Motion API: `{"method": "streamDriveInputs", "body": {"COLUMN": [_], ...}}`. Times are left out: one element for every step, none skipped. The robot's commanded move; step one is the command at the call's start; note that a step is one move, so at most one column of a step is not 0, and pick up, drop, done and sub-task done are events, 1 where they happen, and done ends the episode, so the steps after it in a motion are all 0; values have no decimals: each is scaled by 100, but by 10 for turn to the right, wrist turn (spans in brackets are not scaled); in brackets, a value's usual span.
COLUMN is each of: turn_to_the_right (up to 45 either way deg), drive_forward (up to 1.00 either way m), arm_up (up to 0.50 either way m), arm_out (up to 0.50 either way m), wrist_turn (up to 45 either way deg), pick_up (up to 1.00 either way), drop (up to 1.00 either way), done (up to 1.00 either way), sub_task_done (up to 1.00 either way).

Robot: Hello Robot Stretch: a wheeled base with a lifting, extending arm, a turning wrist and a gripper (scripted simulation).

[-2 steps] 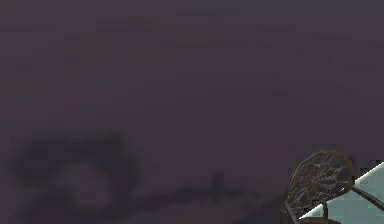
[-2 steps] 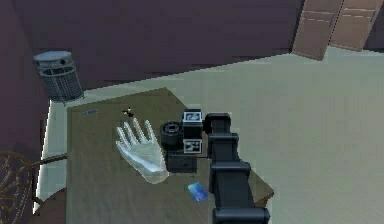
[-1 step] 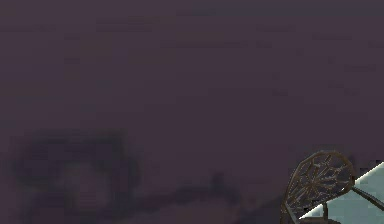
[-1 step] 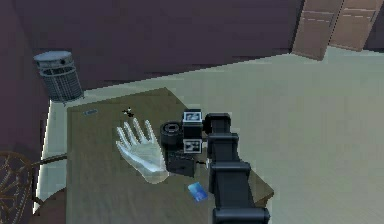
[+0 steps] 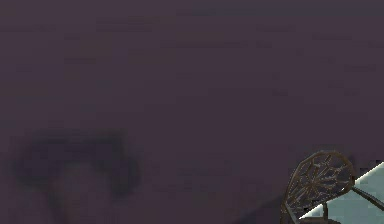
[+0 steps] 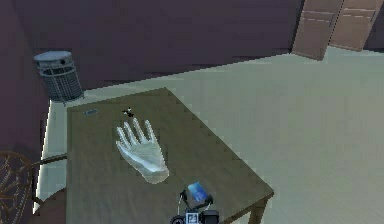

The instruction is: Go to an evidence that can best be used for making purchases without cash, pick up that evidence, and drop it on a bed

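Blue card-like item (image 6: 197, 190): located at the table's (image 6: 205, 140) near edge, close to its near right corner, directly against the gripper (image 6: 192, 209). It is too small to confirm as a payment card.

Gripper: positioned at the same near edge, with its white marker squares just below the blue item. Because the item sits over the tabletop, it cannot be determined whether the gripper is holding anything.

White hand sculpture (image 6: 143, 152): lies palm-up at the middle of the table, fingers pointing toward the far edge, apart from the blue item.

Small dark object (image 6: 127, 112): near the far edge, just beyond the sculpture's fingertips.

Pale flat object (image 6: 88, 113): near the far left corner, beside the dark object.

Grey ribbed bin (image 6: 58, 75): on the floor beyond the far left corner, against a dark wall (image 6: 180, 40).

Ornate metal chair (image 6: 15, 185): at the table's left edge; its round back also appears in the forward view's lower right corner (image 5: 320, 182).

Brown doors (image 6: 345, 25): side by side, past the pale floor (image 6: 300, 110).
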Motion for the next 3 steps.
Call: {"method": "streamDriveInputs", "body": {"turn_to_the_right": [0,0,0], "drive_forward": [0,0,0], "arm_up": [0,10,26], "arm_out": [0,0,0], "wrist_turn": [0,0,0], "pick_up": [100,0,0], "drop": [0,0,0], "done": [0,0,0], "sub_task_done": [0,0,0]}}
